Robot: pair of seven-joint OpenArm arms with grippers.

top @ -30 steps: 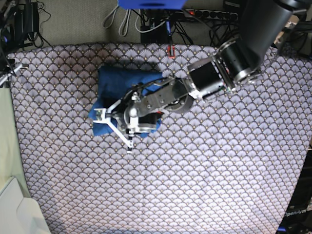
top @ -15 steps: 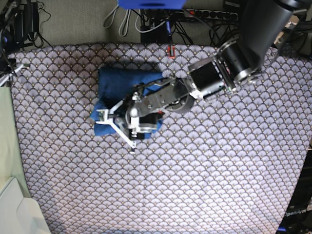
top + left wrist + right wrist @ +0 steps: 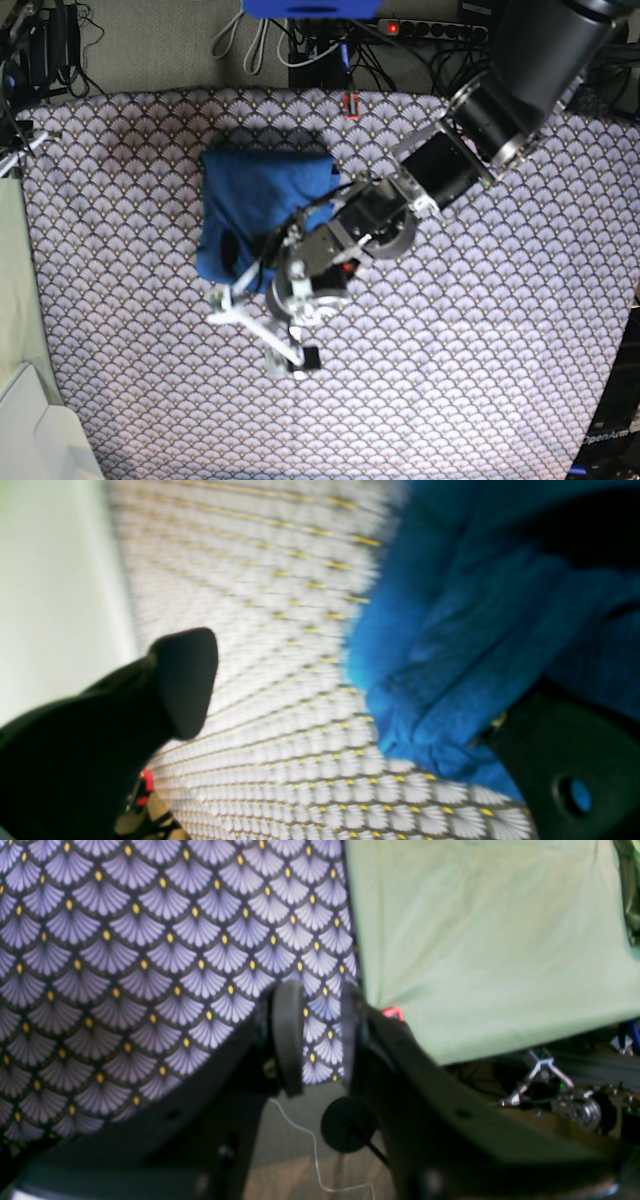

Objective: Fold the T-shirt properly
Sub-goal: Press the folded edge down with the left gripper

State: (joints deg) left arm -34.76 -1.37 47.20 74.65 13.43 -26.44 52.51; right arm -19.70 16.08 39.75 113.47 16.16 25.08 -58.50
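Note:
The blue T-shirt (image 3: pixel 262 205) lies as a folded bundle on the scallop-patterned cloth (image 3: pixel 450 350), left of the middle. My left gripper (image 3: pixel 258 332) hangs just in front of the bundle's lower edge, open wide with nothing between its fingers. In the left wrist view the T-shirt (image 3: pixel 465 630) fills the right side, one black finger (image 3: pixel 185 680) stands over bare cloth and the other sits by the shirt's rumpled edge. My right gripper (image 3: pixel 320 1035) shows at the back left, over the cloth's edge, its pads a narrow gap apart and holding nothing.
A pale green sheet (image 3: pixel 490 940) borders the patterned cloth on the left (image 3: pixel 10 290). A white object (image 3: pixel 35 435) sits at the front left corner. Cables and a power strip (image 3: pixel 430 28) run along the back, with a small red item (image 3: pixel 350 103) at the cloth's far edge.
My left gripper has opened, let go of the T-shirt and drawn back toward the front, off the bundle's lower edge. The shirt stays folded but has slid a little toward the front.

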